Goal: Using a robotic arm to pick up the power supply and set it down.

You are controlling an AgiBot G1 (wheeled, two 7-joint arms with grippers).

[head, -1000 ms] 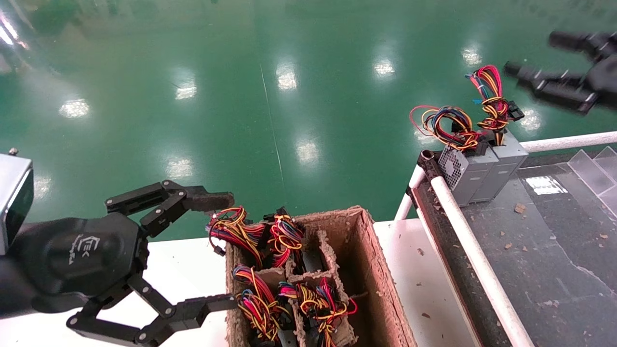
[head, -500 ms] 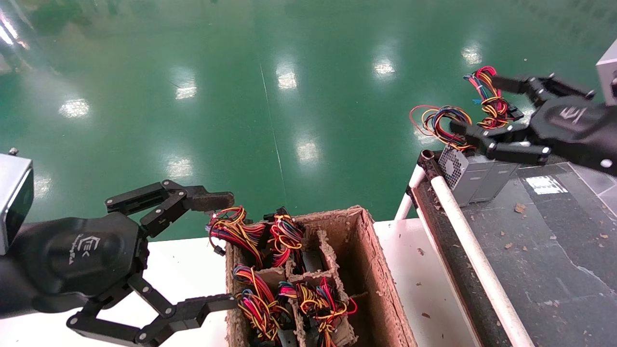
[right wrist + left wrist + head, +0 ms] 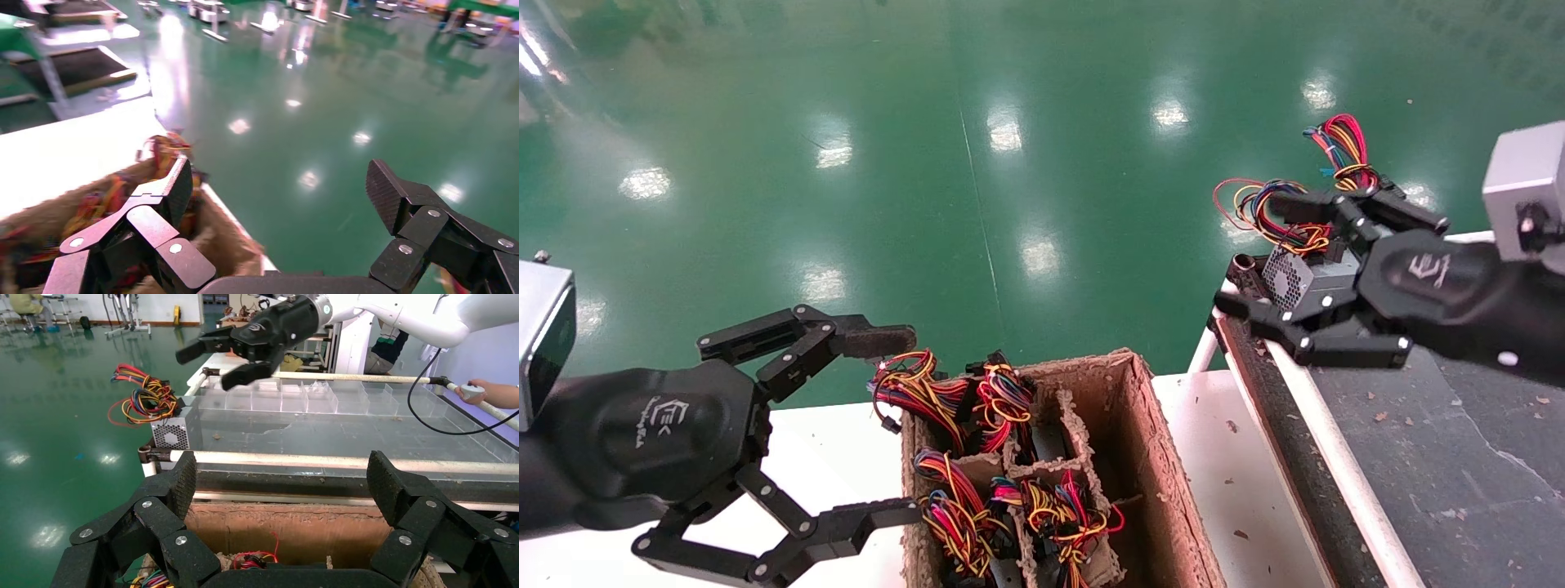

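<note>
The power supply's upright bundle of red, yellow and blue wires [image 3: 1346, 147] stands at the far end of the dark belt. Its grey box is hidden behind my right arm's black palm. My right gripper [image 3: 1249, 253] is open, with its fingers spread above and in front of the neighbouring grey box with a grille face [image 3: 1291, 279] and holding nothing. In the right wrist view that gripper [image 3: 280, 182] has green floor and a corner of the cardboard box between its fingers. My left gripper [image 3: 905, 423] hangs open beside the cardboard box, and its own view [image 3: 281, 487] shows it empty.
A partitioned cardboard box [image 3: 1148, 441] full of wired units sits on the white table [image 3: 1246, 490]. The dark belt [image 3: 1459, 457] has a white rail [image 3: 1324, 429] along its near edge. The loose wire loop [image 3: 1267, 208] rises from the grille box. Green floor lies beyond.
My right arm has swung down and leftward from the top right corner, and its open gripper now covers the two grey boxes on the belt. The left arm has stayed still.
</note>
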